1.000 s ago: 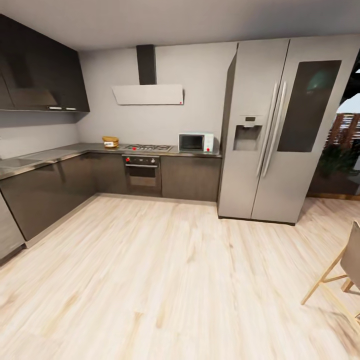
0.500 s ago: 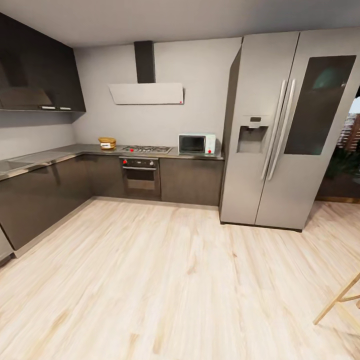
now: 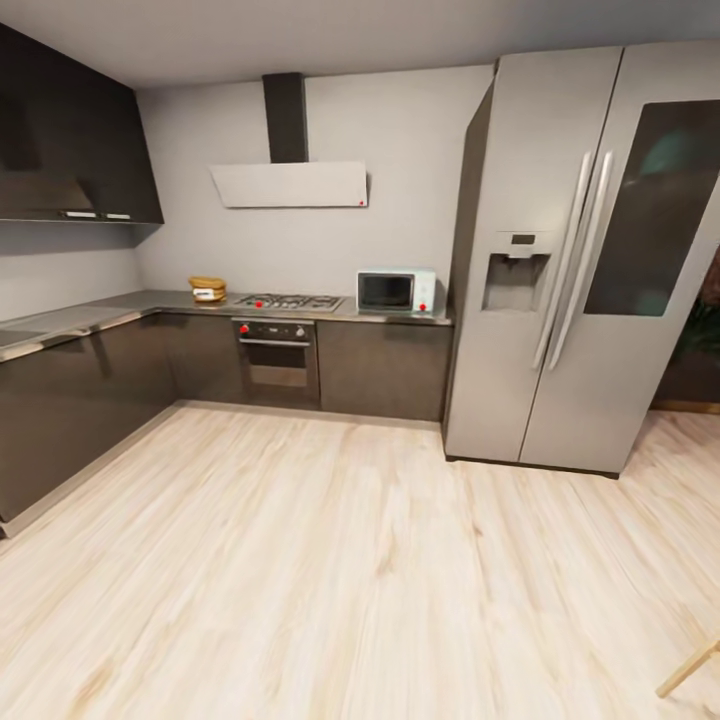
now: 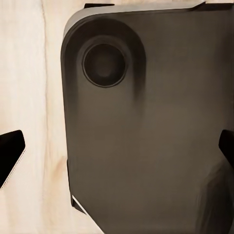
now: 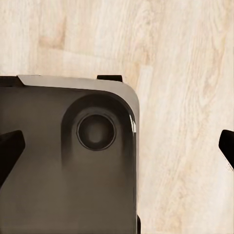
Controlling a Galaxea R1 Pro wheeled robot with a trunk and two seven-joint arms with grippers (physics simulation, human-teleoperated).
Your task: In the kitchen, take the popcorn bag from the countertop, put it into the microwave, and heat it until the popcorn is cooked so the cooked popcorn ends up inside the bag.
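From the head view, the kitchen lay across a stretch of pale wood floor [image 3: 330, 580]. The worktop [image 3: 150, 302] ran grey and glossy along the back wall and turned the corner down the left side, over dark cabinets. On its back run the bag [image 3: 208, 289] stood near the corner, orange-tan with a white label, just left of the hob [image 3: 290, 300]. Past the hob, at the right end of the run and next to the fridge [image 3: 580, 260], sat the microwave [image 3: 396, 291], pale blue, its dark door shut and a red spot on the panel at its right side. Bag and microwave were well apart, with the hob between them. A black oven [image 3: 276, 358] with a red spot at its left knob was built in under the hob, and a white hood [image 3: 290, 184] hung above it on a dark flue. Dark wall cabinets [image 3: 70, 150] filled the upper left. A wooden leg [image 3: 688, 668] poked in at the lower right corner.

In the left wrist view, the left gripper [image 4: 117, 151] pointed down at the robot's dark base [image 4: 156, 146], which had a round recess near one corner, with floor beside it. The fingers [image 4: 9, 155] showed as dark tips at the two edges of the picture, spread wide apart and holding nothing.

In the right wrist view, the right gripper [image 5: 117, 148] also hung over the base [image 5: 63, 185] and the wood floor. Its fingers [image 5: 9, 151] likewise stood wide apart at the picture's edges, with nothing between them.
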